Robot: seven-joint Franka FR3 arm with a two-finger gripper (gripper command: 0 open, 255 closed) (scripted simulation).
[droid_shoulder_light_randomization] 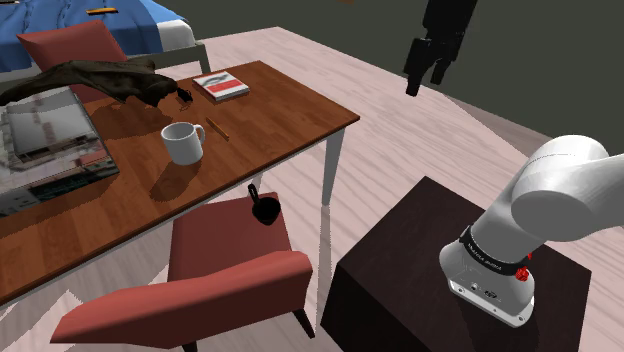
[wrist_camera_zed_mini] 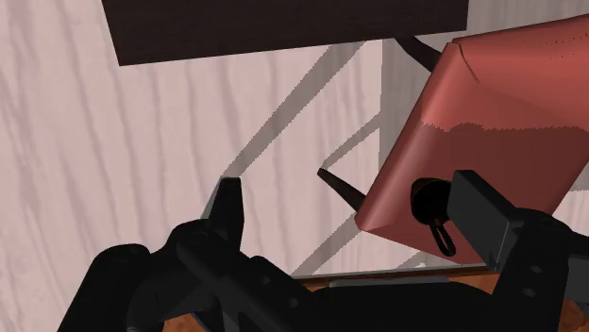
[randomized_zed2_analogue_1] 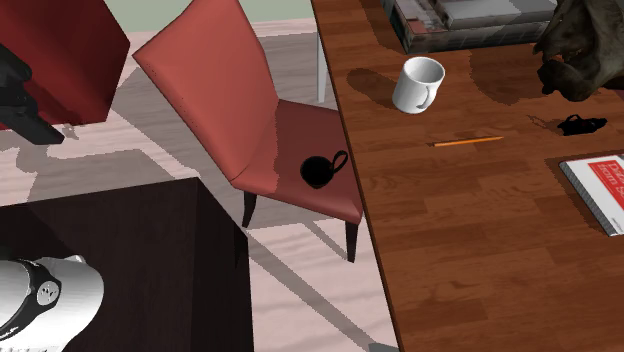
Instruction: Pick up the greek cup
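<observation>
Wrist view gives me the end effector (wrist_camera_zed_mini: 354,212) with its fingers wide apart, gripping nothing. It hangs high over the floor, I judge to line up on the cup (wrist_camera_zed_mini: 429,200). That small black cup sits on the red chair (wrist_camera_zed_mini: 491,141) seat, beside the worktop (droid_shoulder_light_randomization: 290,120). A white mug (droid_shoulder_light_randomization: 184,141) there looks empty. Whether the cup holds anything, I cannot tell.
</observation>
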